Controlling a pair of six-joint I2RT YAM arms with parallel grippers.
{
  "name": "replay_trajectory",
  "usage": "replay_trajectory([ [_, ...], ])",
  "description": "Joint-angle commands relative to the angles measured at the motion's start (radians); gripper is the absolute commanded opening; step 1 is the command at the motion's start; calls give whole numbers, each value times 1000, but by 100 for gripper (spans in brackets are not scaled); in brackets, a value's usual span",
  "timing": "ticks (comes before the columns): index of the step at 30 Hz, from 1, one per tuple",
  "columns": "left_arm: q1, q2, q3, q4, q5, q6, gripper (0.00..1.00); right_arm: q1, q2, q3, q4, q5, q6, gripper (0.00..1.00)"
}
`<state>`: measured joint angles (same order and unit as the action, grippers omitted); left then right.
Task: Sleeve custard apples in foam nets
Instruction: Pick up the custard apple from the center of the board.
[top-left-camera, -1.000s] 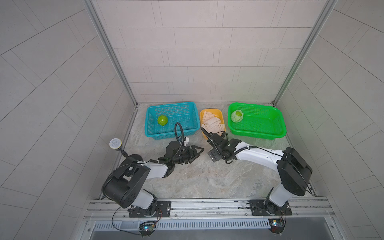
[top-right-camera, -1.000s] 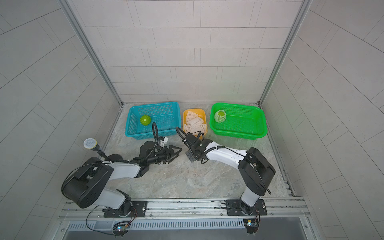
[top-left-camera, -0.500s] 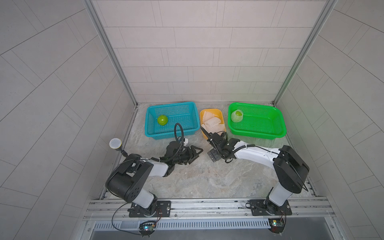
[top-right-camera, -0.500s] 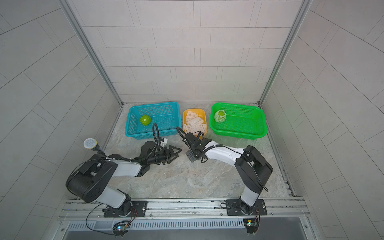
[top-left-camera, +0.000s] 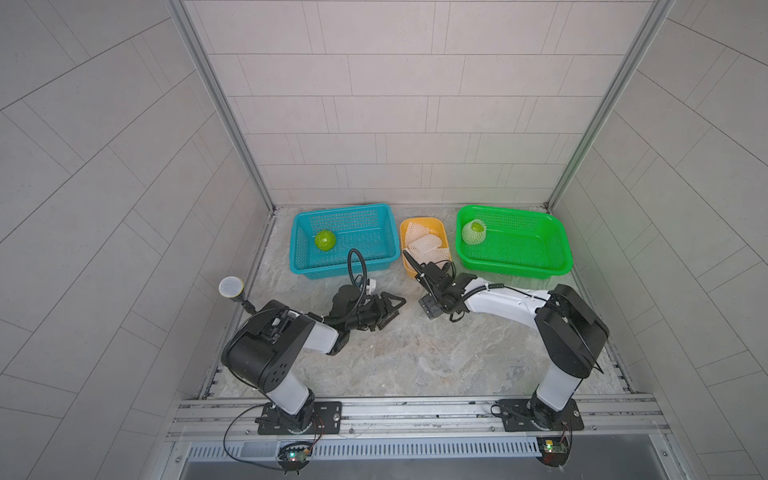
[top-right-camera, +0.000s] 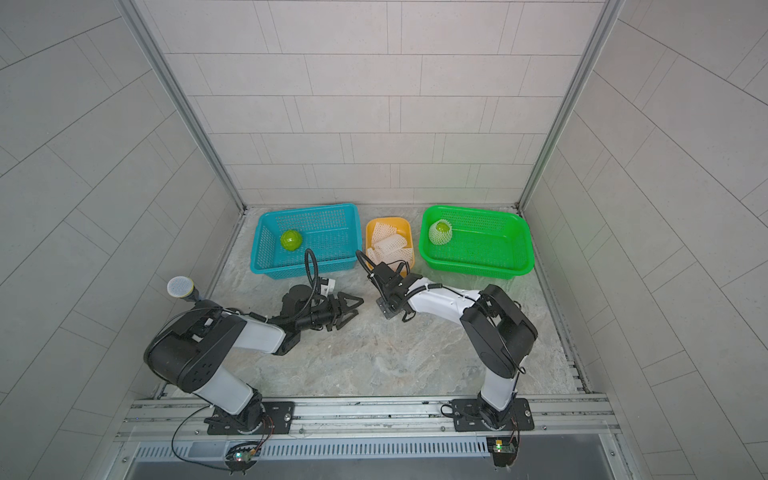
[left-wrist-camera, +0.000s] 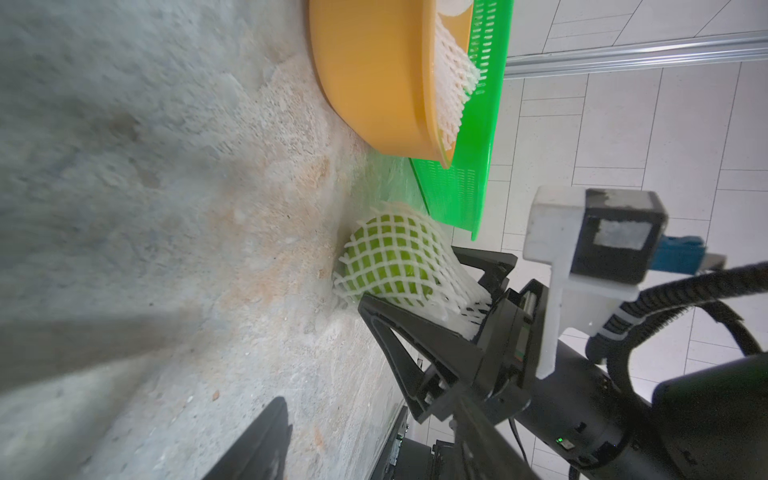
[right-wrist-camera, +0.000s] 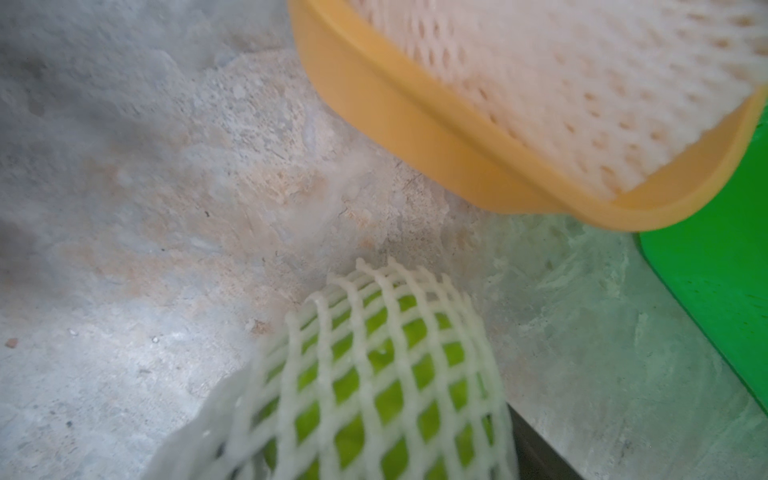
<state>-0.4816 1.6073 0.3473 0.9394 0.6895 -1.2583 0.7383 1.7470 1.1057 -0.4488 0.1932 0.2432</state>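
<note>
Both arms are reaching low toward the middle of the scene, grippers pointing at each other.
The left arm (top-left-camera: 291, 332) is stretching rightward just above the tabletop (top-left-camera: 415, 357), its wrist rolled onto its side, and the left gripper (top-left-camera: 394, 311) is holding its fingers (top-left-camera: 392, 299) spread apart and empty. The right arm (top-left-camera: 507, 305) is reaching leftward, slightly farther back. The right gripper (left-wrist-camera: 406, 274) is lying low with its fingers (left-wrist-camera: 415, 332) on either side of a netted custard apple (left-wrist-camera: 386, 257); whether they are pressing it is unclear.
</note>
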Motion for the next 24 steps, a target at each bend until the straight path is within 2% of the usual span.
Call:
replay_trajectory([
  [1,7,4,-6,54,12,0,66,-4,24,-20,13,-28,-2,84],
  [11,7,5,-8,62,13,-3,66,-23,31,-45,50,-48,13,90],
  [24,7,9,-11,74,13,-7,65,-56,26,-72,102,-76,15,84],
])
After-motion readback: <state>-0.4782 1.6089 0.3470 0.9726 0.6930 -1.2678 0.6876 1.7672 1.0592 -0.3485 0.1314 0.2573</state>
